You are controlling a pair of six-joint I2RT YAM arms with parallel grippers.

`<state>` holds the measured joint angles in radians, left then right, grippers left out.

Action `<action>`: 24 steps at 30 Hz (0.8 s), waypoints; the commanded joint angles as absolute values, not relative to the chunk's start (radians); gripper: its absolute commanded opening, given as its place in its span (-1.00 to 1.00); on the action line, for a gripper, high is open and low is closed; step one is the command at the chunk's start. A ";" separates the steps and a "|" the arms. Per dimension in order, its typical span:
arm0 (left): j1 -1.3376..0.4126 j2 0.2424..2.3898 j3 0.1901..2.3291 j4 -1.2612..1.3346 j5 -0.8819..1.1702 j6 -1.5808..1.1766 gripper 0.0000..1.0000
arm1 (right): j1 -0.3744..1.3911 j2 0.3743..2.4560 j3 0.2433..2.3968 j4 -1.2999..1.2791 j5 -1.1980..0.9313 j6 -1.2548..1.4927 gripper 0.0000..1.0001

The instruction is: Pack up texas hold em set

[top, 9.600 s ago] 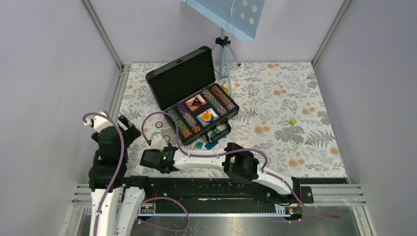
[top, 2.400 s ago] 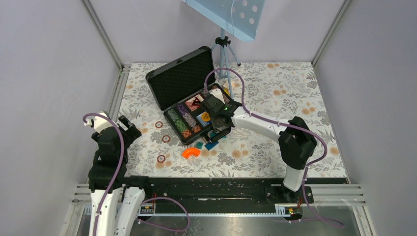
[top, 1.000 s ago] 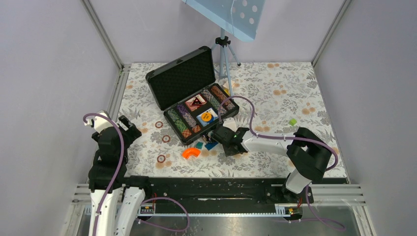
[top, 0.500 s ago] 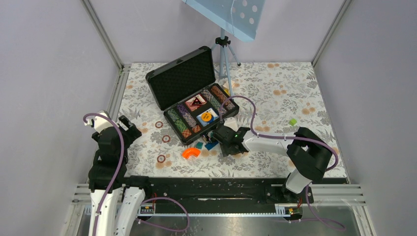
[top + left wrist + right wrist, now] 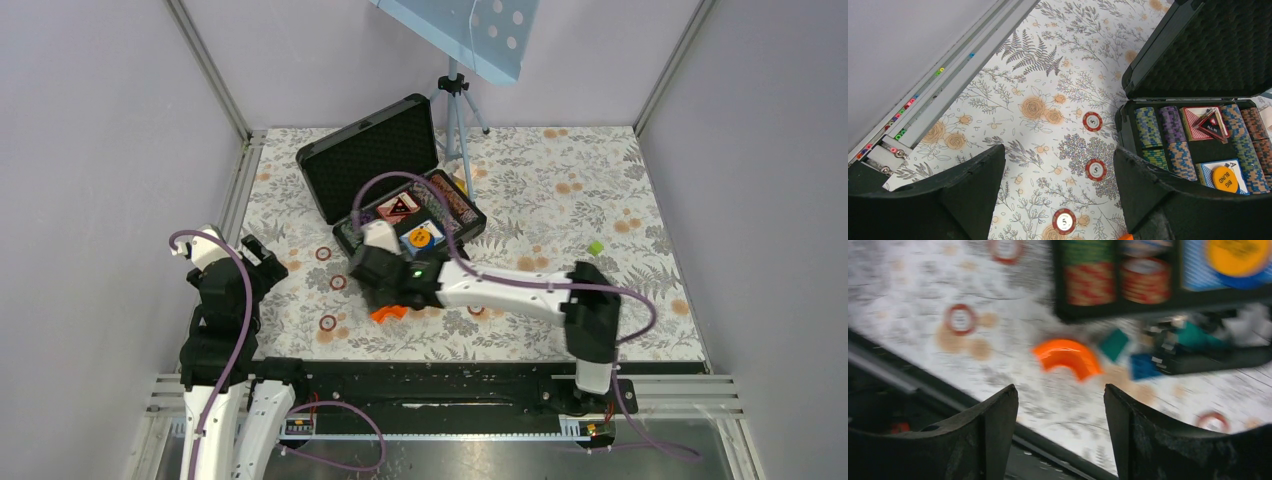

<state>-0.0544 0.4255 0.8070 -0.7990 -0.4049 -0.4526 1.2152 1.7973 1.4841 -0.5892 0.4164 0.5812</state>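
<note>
Three loose chips (image 5: 338,282), red-rimmed with white centres, lie in a ragged line on the floral tabletop (image 5: 620,190), between the open black briefcase (image 5: 370,160) and the left edge; the left wrist view shows each marked with a 5. The briefcase sits toward the far left corner with its lid propped up and its foam lining showing. Its tray holds striped chip rows (image 5: 1158,145), a red deck (image 5: 1195,120) with a triangular ALL IN marker on it, and a blue deck (image 5: 1208,172) topped by a yellow BIG BLIND button (image 5: 1229,179). The right gripper (image 5: 1059,390) hangs over the near left corner of the case, its arm stretched across from the right; its jaws stand apart with nothing between them. Its wrist camera, blurred, shows an orange curved piece (image 5: 1068,356) on the cloth just in front of the case, with a teal block (image 5: 1114,343) and a blue block (image 5: 1143,366) beside it. A fourth chip (image 5: 1213,420) lies further right, toward the near edge. The left gripper (image 5: 1058,155) is poised above the left side of the tabletop, apart from everything, jaws wide and empty. A small green block (image 5: 596,247) lies alone toward the right edge, and a tripod (image 5: 455,110) stands at the far edge behind the case.
</note>
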 commanded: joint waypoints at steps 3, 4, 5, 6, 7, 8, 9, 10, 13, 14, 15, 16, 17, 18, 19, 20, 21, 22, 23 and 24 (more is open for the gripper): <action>-0.057 0.428 0.806 -0.752 -0.439 -0.446 0.57 | 1.325 2.085 1.836 -0.615 0.314 0.570 0.35; -0.057 0.428 0.807 -0.752 -0.439 -0.446 0.57 | 1.329 2.124 1.878 -0.615 0.301 0.575 0.35; -0.058 0.425 0.807 -0.752 -0.439 -0.445 0.57 | 1.332 2.159 1.911 -0.616 0.290 0.580 0.35; -0.058 0.424 0.807 -0.752 -0.440 -0.446 0.57 | 1.333 2.190 1.943 -0.615 0.279 0.583 0.34; -0.058 0.422 0.807 -0.752 -0.444 -0.447 0.57 | 1.336 2.216 1.971 -0.616 0.272 0.586 0.33; -0.058 0.421 0.808 -0.754 -0.450 -0.448 0.57 | 1.339 2.240 1.992 -0.615 0.272 0.587 0.33; -0.058 0.418 0.809 -0.755 -0.453 -0.449 0.57 | 1.341 2.263 2.016 -0.620 0.270 0.589 0.33; -0.060 0.415 0.809 -0.756 -0.456 -0.448 0.58 | 1.341 2.297 2.042 -0.630 0.267 0.590 0.33; -0.059 0.409 0.810 -0.760 -0.464 -0.450 0.57 | 1.346 2.363 2.116 -0.662 0.284 0.588 0.34; -0.061 0.407 0.810 -0.761 -0.465 -0.451 0.57 | 1.348 2.383 2.138 -0.668 0.291 0.588 0.35; -0.061 0.407 0.810 -0.760 -0.465 -0.451 0.57 | 1.348 2.401 2.157 -0.674 0.294 0.588 0.36; -0.062 0.406 0.810 -0.759 -0.465 -0.451 0.57 | 1.349 2.418 2.178 -0.679 0.301 0.587 0.37; -0.064 0.405 0.810 -0.759 -0.465 -0.449 0.57 | 1.350 2.435 2.200 -0.685 0.309 0.587 0.37; -0.065 0.405 0.810 -0.760 -0.467 -0.449 0.58 | 1.349 2.453 2.220 -0.691 0.316 0.586 0.37; -0.066 0.405 0.811 -0.759 -0.469 -0.449 0.58 | 1.349 2.470 2.243 -0.701 0.325 0.585 0.37; -0.067 0.404 0.811 -0.759 -0.471 -0.449 0.57 | 1.349 2.486 2.263 -0.706 0.332 0.584 0.36; -0.069 0.403 0.811 -0.760 -0.472 -0.449 0.57 | 1.348 2.498 2.281 -0.710 0.336 0.583 0.36; -0.070 0.402 0.812 -0.761 -0.474 -0.448 0.57 | 1.349 2.510 2.295 -0.710 0.339 0.579 0.35; -0.070 0.401 0.812 -0.761 -0.475 -0.449 0.57 | 1.349 2.522 2.309 -0.709 0.339 0.578 0.35; -0.071 0.401 0.812 -0.761 -0.475 -0.449 0.57 | 1.348 2.532 2.318 -0.709 0.340 0.578 0.33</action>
